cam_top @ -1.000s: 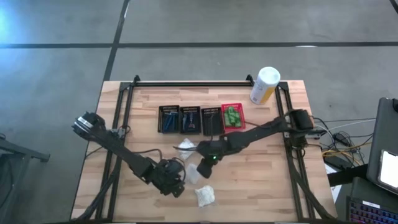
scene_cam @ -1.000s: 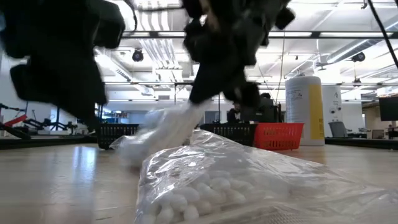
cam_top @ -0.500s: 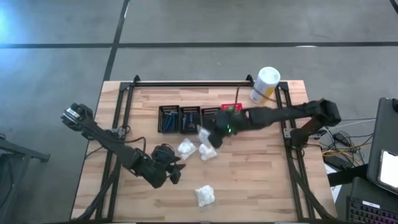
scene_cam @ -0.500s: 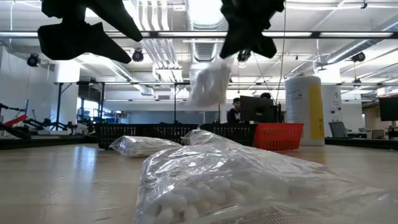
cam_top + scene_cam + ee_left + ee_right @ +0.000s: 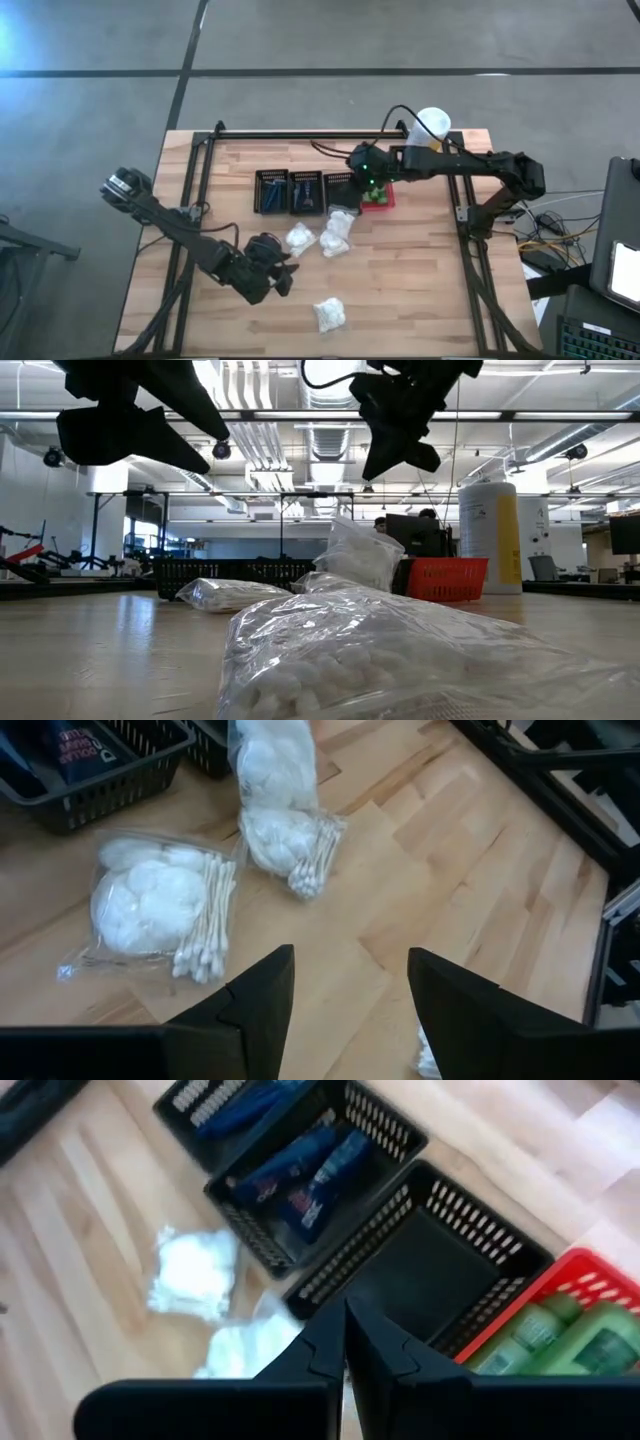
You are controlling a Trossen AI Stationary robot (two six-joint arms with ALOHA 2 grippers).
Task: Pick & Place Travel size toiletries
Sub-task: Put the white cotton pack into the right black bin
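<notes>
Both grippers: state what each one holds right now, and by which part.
Nothing is held. The right gripper hangs shut over the baskets; the left gripper hovers open over bare table near the white bundles.

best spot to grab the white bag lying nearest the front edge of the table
Take the front white bag from straight above, closing the jaws across its puffy middle. It lies flat and alone on the wooden table, clear of the other bags, so nothing blocks a top approach. The left gripper, open, is nearest.
</notes>
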